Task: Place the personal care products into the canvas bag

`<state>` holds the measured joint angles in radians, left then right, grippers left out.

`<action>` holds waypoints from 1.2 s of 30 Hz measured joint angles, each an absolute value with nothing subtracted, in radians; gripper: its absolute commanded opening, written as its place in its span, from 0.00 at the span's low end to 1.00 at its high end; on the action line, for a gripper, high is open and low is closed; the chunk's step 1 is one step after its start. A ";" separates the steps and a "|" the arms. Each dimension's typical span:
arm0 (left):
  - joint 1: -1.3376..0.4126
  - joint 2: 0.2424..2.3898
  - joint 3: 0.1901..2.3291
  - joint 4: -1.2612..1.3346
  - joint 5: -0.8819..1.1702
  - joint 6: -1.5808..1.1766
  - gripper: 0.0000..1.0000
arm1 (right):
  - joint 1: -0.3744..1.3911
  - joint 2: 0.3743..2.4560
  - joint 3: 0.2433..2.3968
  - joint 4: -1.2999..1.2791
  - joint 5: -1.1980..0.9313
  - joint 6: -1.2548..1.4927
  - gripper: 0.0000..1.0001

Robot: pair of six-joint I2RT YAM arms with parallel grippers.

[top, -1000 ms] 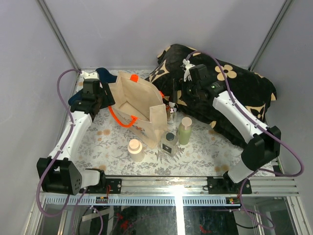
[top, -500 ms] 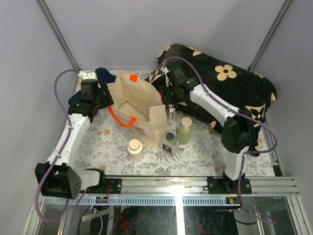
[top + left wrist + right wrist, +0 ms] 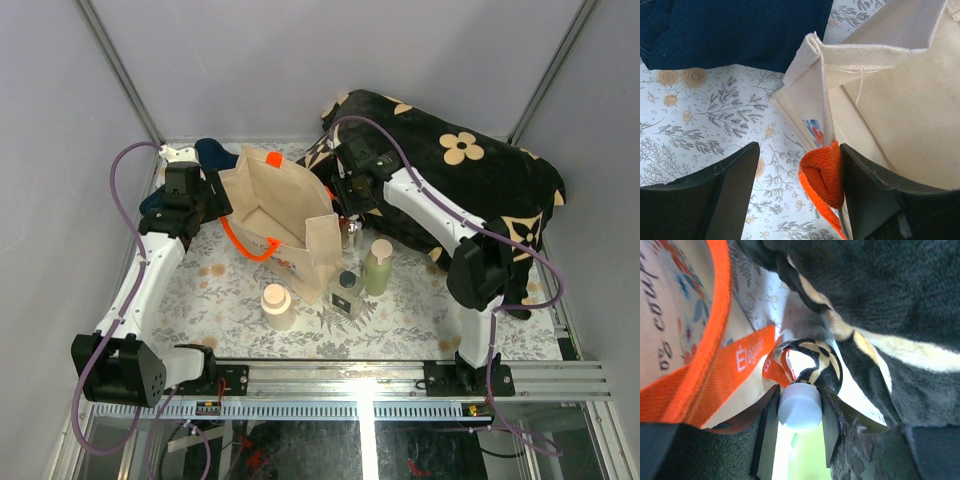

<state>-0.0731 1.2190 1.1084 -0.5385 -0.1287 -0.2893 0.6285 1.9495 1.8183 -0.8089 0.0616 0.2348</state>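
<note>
while the left gripper [image 3: 207, 203] stays at the canvas bag's [image 3: 268, 200] left rim, jaws apart with an orange handle [image 3: 824, 172] between them, the right gripper [image 3: 799, 390] has swung in from over the cushion [image 3: 470, 170] within the last second and now clamps the white cap of the slim silver bottle [image 3: 349, 236], which stands just beside the bag. the green bottle [image 3: 378, 268], square glass bottle [image 3: 346, 294] and cream bottle [image 3: 277, 305] stand unmoved on the table [image 3: 420, 315].

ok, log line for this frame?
phase: grasp | right gripper: shut on slim silver bottle cap, bottle upright beside bag | left gripper: open, straddling canvas bag corner and orange handle
</note>
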 measured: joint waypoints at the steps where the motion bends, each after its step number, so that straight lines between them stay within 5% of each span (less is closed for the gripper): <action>1: -0.073 1.219 1.108 -0.538 -0.128 -0.289 0.64 | 0.628 1.950 1.822 -0.820 0.067 0.234 0.01; 17: -0.073 1.248 1.109 -0.538 -0.108 -0.282 0.56 | 0.628 2.003 2.325 -1.037 0.156 0.150 0.00; 36: -0.073 1.265 1.108 -0.533 -0.086 -0.282 0.56 | 0.667 1.766 2.164 -0.543 -0.231 -0.001 0.00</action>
<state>-0.0731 1.2648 1.1084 -0.5327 -0.0860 -0.2825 0.6670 1.7660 2.1643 -0.5430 -0.2306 -0.0010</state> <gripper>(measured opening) 0.561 0.413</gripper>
